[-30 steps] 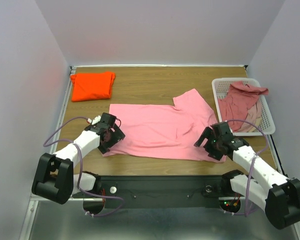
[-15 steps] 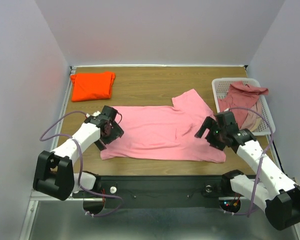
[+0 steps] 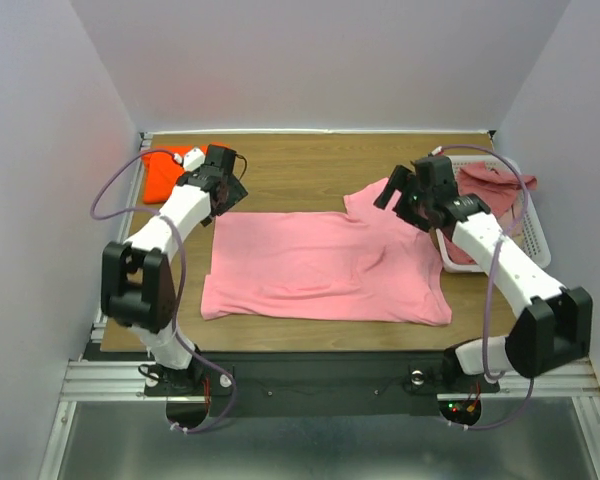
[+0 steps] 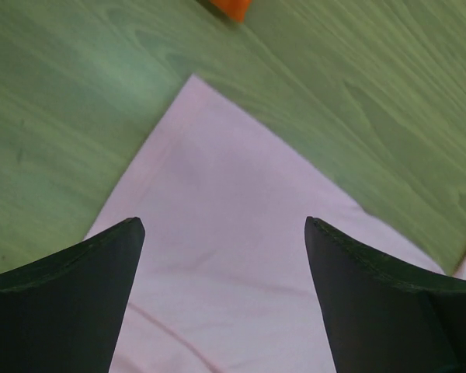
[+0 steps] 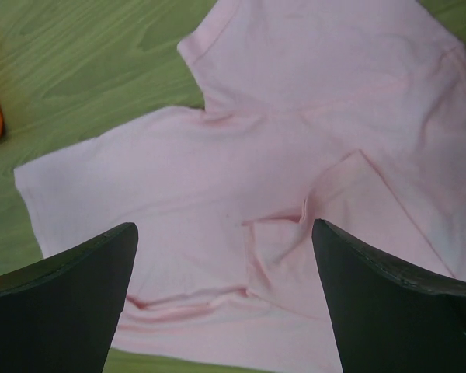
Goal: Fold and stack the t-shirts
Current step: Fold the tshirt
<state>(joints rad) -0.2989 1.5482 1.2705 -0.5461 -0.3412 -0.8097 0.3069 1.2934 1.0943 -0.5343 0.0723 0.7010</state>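
A bubblegum pink t-shirt (image 3: 320, 265) lies spread flat in the middle of the table, one sleeve pointing to the far right. It also shows in the left wrist view (image 4: 225, 256) and in the right wrist view (image 5: 295, 179). My left gripper (image 3: 223, 190) is open and empty above the shirt's far left corner. My right gripper (image 3: 405, 200) is open and empty above the far right sleeve. A folded bright orange t-shirt (image 3: 175, 172) lies at the far left. Dusty rose t-shirts (image 3: 485, 200) sit in the basket at the right.
A white mesh basket (image 3: 530, 240) stands at the right edge of the wooden table (image 3: 310, 165). Grey walls close in the left, back and right sides. A purple cable loops from each arm.
Both arms have reached from the shirt's near corners to its far corners. The shirt's near edge now lies flat, released.
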